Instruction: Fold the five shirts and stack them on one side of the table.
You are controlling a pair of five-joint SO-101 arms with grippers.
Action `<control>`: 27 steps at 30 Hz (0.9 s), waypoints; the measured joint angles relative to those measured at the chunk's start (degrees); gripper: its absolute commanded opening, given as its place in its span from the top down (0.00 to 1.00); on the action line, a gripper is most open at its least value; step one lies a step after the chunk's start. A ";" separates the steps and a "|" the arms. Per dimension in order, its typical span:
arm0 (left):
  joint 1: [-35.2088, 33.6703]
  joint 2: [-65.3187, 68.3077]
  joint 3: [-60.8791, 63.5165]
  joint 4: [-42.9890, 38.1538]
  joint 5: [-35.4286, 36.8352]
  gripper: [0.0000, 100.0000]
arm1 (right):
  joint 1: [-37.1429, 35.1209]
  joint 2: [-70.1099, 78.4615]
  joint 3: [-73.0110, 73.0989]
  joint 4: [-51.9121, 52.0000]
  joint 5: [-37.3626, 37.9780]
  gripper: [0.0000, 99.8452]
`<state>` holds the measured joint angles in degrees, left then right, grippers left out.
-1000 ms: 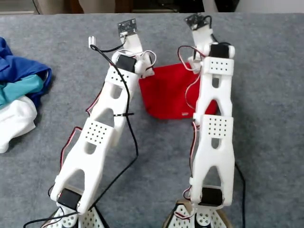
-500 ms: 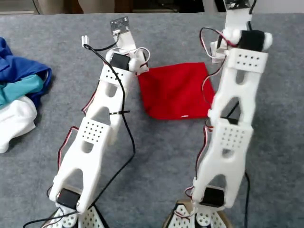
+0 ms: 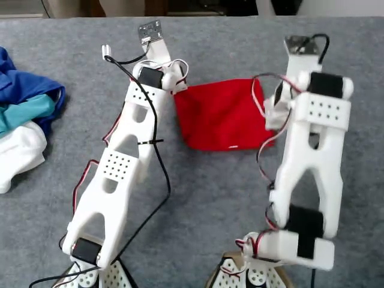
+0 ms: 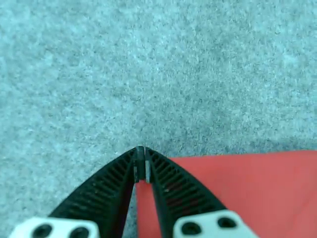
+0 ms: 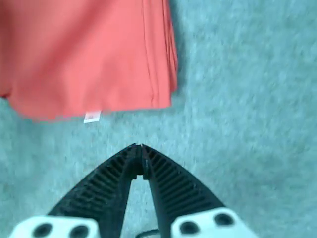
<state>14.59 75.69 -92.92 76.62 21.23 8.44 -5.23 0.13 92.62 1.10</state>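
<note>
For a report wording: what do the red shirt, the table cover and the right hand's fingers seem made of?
Red shirt: thin matte cloth, probably cotton knit; it lies in flat layers with stitched hems. Table cover: grey felt or short-pile carpet, judging by its fuzzy, speckled surface. Right hand's fingers: black plastic, ribbed, faintly shiny.

No text, number or sign can be read. A small white label (image 5: 91, 117) is seen at the edge of the folded red shirt (image 5: 84, 54), but whatever is printed on it cannot be made out
</note>
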 measured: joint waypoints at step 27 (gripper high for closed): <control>0.00 0.00 0.00 0.00 0.00 0.98 | -5.27 13.36 10.90 -26.37 -50.55 0.74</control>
<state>14.59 75.69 -92.92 76.62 21.23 3.16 8.13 11.03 66.24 -49.45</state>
